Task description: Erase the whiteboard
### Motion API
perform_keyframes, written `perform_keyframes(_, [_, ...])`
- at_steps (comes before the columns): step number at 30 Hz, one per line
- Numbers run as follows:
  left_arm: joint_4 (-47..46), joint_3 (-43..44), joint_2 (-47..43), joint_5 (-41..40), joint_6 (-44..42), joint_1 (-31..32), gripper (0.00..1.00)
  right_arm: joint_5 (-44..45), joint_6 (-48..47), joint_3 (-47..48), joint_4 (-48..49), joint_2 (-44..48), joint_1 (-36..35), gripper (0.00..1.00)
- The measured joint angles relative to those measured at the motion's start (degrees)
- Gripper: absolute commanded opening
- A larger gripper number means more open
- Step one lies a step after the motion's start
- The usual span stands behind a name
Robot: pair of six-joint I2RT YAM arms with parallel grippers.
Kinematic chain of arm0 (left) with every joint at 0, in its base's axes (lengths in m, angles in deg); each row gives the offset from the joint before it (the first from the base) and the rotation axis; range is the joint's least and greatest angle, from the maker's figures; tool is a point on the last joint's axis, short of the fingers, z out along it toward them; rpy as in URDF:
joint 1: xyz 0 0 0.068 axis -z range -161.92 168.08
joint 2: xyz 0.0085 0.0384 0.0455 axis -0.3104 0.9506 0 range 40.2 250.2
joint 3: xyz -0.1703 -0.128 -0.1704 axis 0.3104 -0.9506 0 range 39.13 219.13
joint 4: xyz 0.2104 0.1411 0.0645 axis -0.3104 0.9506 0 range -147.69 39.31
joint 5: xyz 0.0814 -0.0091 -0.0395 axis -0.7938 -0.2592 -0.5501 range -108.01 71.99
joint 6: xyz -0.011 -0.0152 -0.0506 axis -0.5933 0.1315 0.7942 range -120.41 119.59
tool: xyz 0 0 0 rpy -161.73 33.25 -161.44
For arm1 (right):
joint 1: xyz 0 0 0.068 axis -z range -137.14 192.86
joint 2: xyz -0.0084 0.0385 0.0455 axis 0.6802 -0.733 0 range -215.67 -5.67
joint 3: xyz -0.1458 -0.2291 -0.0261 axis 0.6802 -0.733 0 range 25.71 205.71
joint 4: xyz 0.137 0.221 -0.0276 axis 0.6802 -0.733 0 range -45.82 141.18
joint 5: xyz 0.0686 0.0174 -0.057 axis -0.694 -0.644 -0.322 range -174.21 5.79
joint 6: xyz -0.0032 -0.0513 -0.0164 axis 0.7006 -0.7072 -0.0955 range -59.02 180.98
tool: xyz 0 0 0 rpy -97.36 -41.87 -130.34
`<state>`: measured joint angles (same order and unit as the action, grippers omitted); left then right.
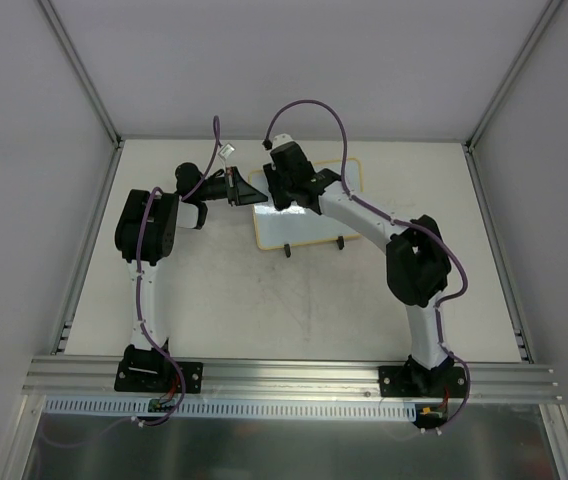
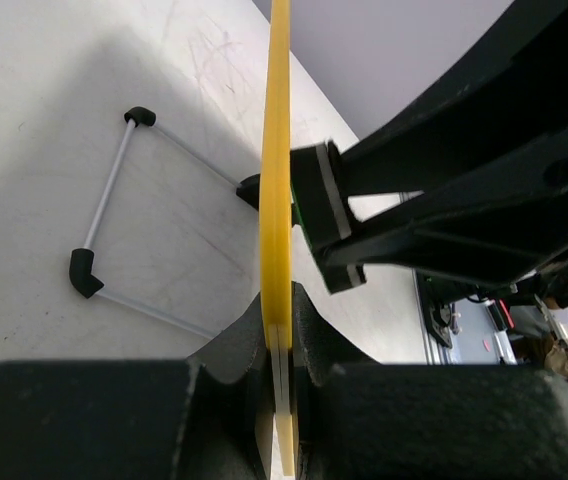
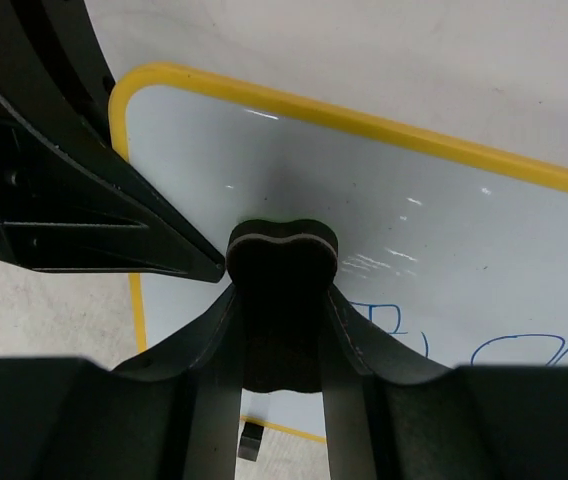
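Partway through, judging by the surface. Toward the far middle of the bench (image 1: 264,320), propped on a wire stand (image 2: 114,215) with black feet: the whiteboard (image 1: 304,228). Pinched at the left edge of its yellow frame by the left gripper (image 2: 282,340), closed hard on that edge to steady it. Pressed against the glossy face, near the upper left corner in the right wrist view: a dark eraser (image 3: 281,262), clasped between the narrow-set fingers of the right gripper (image 3: 281,310). Clean white above the eraser. Not finished, though: blue marks (image 3: 524,350) low on the right of that view, starting right beside the eraser. Possibly more writing beneath the right arm in the overhead view, but hidden there, so hard to say. Left to do: sweeping across to those strokes, then checking the rest.
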<state>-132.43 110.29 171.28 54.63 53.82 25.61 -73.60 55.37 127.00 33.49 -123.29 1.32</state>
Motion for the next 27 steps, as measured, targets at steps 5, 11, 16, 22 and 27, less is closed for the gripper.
perform_keyframes(5, [0.2,-0.2,0.0,-0.6,0.2,0.0,0.00,1.3,-1.2,0.5,0.0,-1.0,-0.7,0.02])
perform_keyframes(11, [0.2,-0.3,0.0,-0.7,0.2,0.0,0.00,3.2,-2.0,0.6,0.0,-1.4,-1.4,0.02])
perform_keyframes(16, [0.2,-0.4,0.0,-0.7,0.2,0.0,0.00,5.1,-1.9,-0.1,1.1,-1.5,-2.0,0.01])
perform_keyframes(22, [0.3,-0.5,0.0,-0.9,0.3,-0.1,0.00,7.9,-0.9,-5.0,4.7,-0.2,-3.5,0.01])
perform_keyframes(27, [0.3,-0.5,0.0,-0.9,0.3,-0.1,0.00,10.2,1.0,-10.2,6.2,1.4,-5.2,0.01])
